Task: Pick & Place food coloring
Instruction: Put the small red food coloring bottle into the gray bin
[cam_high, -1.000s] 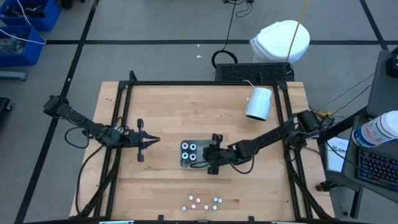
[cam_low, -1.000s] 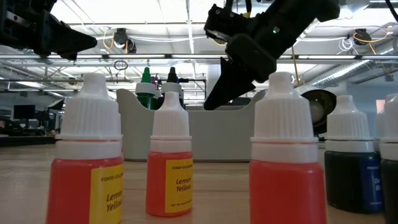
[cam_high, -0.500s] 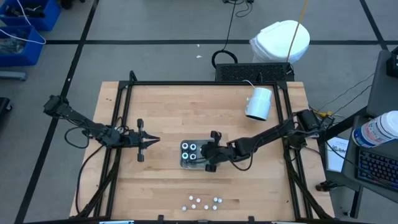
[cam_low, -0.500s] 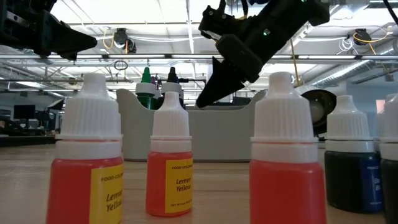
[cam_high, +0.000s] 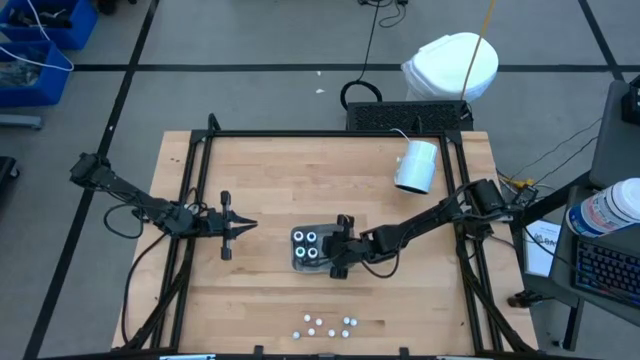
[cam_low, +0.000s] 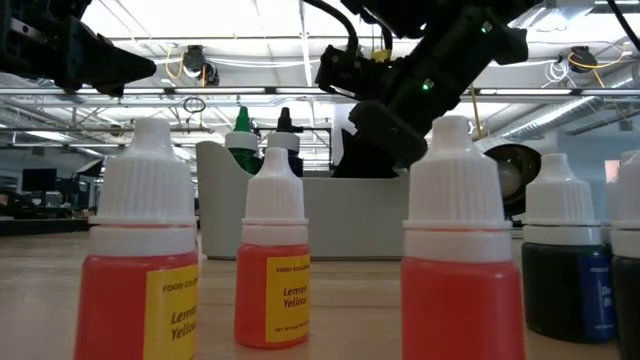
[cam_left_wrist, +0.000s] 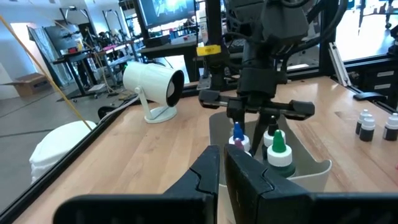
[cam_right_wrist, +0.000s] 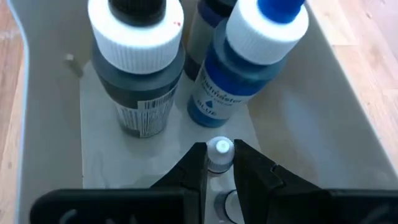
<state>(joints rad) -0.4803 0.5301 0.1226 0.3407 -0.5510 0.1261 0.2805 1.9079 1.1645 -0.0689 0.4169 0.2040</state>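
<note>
Right gripper (cam_high: 340, 247) is now reaching deeper over the tray (cam_high: 297, 262), fingers nearly closed around a small white-tipped bottle (cam_right_wrist: 219, 149); grasping seems near. Left gripper (cam_high: 243, 226) is waiting closed.

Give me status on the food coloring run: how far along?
Done: at least three bottles stand in the grey tray. In hand: the right gripper is down in the tray, not yet shut on a white-tipped bottle. Left: the loose bottles at the table's near edge. The left gripper waits shut beside the tray.
</note>
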